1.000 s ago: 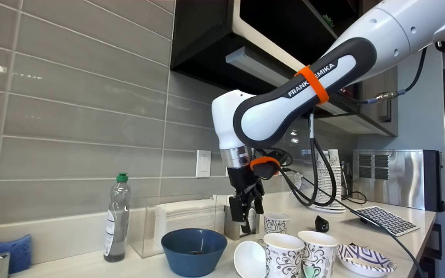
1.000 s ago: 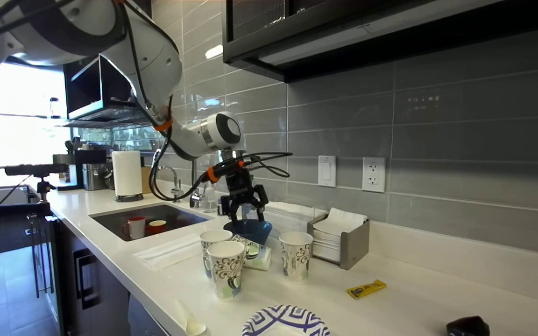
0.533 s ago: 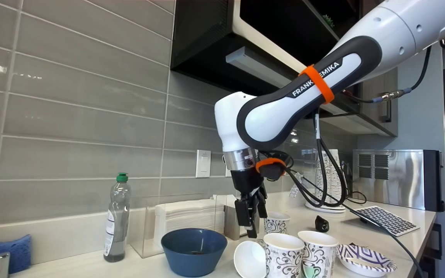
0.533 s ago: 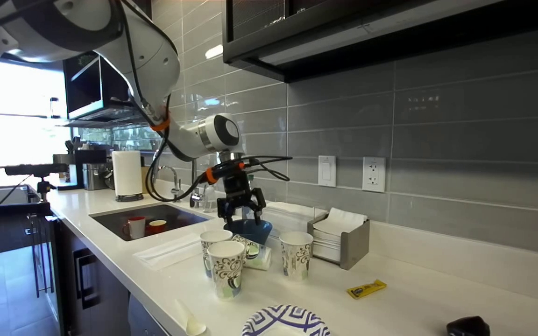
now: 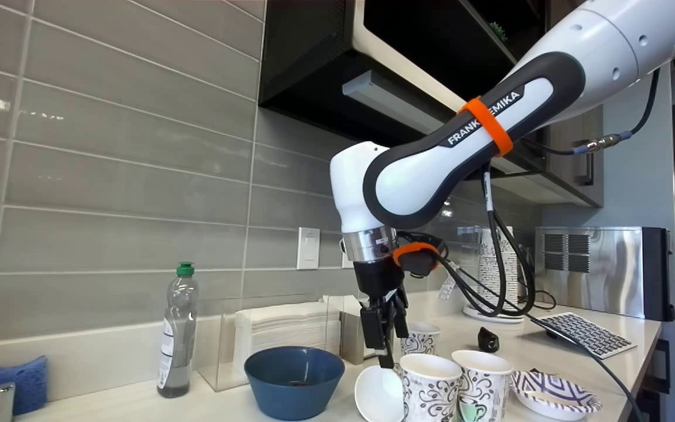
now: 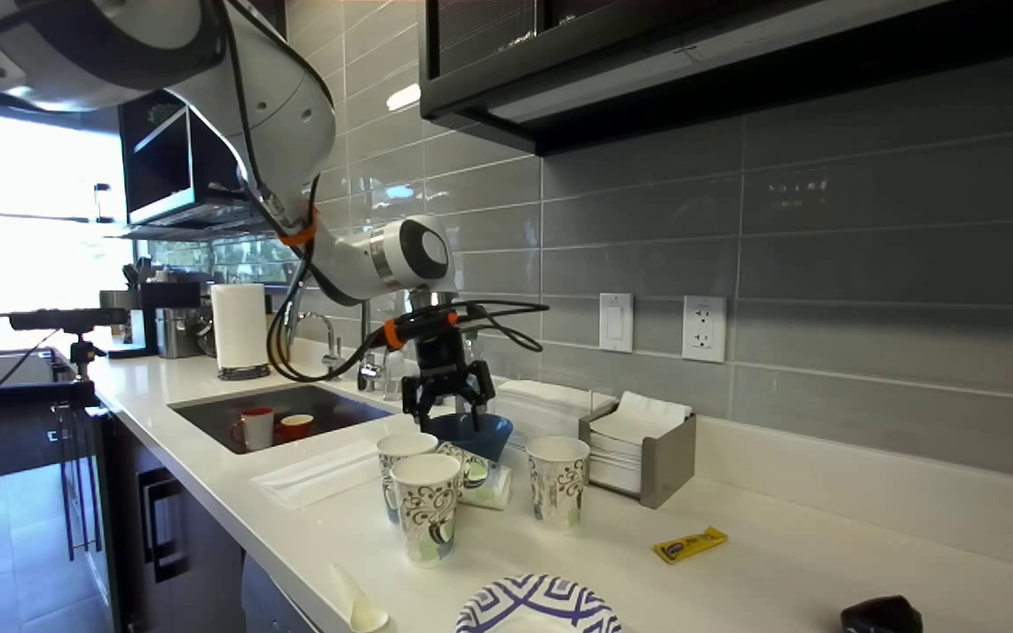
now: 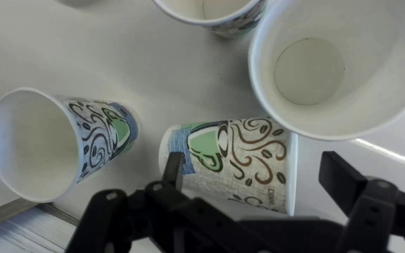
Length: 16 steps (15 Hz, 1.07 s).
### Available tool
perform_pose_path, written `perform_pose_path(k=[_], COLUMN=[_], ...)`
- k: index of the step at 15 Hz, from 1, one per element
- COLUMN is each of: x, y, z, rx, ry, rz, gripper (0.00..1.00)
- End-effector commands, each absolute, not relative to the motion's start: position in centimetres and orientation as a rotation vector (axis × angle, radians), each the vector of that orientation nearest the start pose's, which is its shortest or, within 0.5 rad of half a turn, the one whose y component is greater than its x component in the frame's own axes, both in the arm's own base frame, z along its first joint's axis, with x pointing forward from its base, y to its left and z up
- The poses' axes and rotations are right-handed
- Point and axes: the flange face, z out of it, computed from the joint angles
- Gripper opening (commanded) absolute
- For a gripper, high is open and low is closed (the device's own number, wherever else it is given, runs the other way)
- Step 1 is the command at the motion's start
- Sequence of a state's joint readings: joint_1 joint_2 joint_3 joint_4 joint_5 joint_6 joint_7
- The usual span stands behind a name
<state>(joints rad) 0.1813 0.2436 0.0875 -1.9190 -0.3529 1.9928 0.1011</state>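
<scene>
– Gripper (image 7: 253,174)?
– Wide, right above the tipped paper cup (image 7: 230,154), one finger (image 7: 173,168) over the base end, the other beyond the rim.
– Touching?
– Hard to tell.
– And the tipped paper cup, where?
– On its side on the countertop (image 6: 788,554), between front and back edges, base toward an upright cup (image 6: 557,485) by the napkin holder (image 6: 671,462) at the back edge.
– And around?
– Toward the front edge, a pair of cups (image 6: 426,520), upright and close; by the tipped one, a blue bowl (image 5: 292,394).
</scene>
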Motion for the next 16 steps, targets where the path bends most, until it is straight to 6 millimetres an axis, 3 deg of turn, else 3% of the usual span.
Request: perform_pose_path(k=[1,5,6,7,9,16], x=[57.3,57.3,57.3,57.3,57.2,57.3], y=[13.0,13.0,13.0,13.1,13.0,12.7], z=[35.4,34.6,34.5,34.4,34.4,34.9], rx=[-3.372,-3.368,-3.368,-3.368,-3.370,-3.373], ry=[-0.585,-0.598,-0.597,-0.599,-0.598,-0.587], rz=[0.147,0.125,0.121,0.116,0.109,0.102], gripper=[1.00,1.00,0.96,0.74,0.68,0.18])
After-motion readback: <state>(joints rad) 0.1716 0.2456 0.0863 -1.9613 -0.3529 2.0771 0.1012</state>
